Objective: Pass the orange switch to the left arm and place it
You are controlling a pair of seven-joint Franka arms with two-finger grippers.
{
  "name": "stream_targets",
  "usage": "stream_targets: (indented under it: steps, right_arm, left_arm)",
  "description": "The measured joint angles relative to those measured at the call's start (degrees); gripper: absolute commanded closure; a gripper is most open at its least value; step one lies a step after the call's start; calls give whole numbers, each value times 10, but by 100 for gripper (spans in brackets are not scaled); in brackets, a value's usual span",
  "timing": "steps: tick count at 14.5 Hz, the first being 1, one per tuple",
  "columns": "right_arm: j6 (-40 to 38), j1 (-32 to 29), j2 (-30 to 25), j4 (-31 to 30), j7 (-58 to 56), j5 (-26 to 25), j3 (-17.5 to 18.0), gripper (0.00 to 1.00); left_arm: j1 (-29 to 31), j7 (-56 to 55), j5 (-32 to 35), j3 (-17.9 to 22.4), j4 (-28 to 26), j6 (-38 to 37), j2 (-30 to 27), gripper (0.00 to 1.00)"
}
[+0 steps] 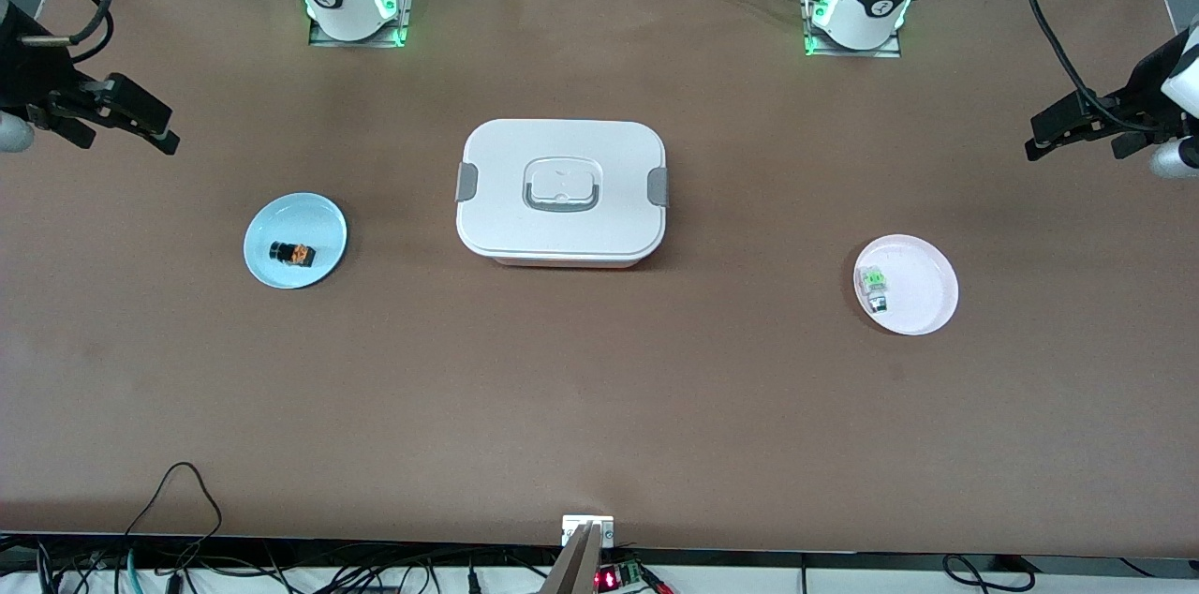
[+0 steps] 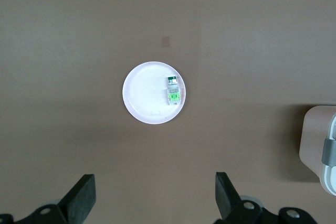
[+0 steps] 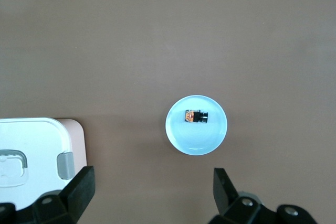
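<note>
The orange switch lies on its side on a light blue saucer toward the right arm's end of the table; the right wrist view shows the switch on that saucer. The white lidded box stands mid-table between the two saucers. My right gripper hangs open and empty high over the right arm's end of the table. My left gripper hangs open and empty high over the left arm's end. Each wrist view shows its gripper's fingers spread wide over bare table.
A white saucer holding a green-and-clear component sits toward the left arm's end, also seen as the saucer with the component. The box's corner and lid show in the wrist views. Cables run along the table's front edge.
</note>
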Motion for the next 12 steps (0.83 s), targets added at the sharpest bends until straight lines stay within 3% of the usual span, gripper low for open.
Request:
stream_targets:
  steps: [7, 12]
  right_arm:
    - [-14, 0, 3, -5, -2, -3, -1, 0]
    - [-18, 0, 43, -48, -8, -43, 1, 0]
  left_arm:
    - [0, 0, 0, 0, 0, 0, 0, 0]
    - [0, 0, 0, 0, 0, 0, 0, 0]
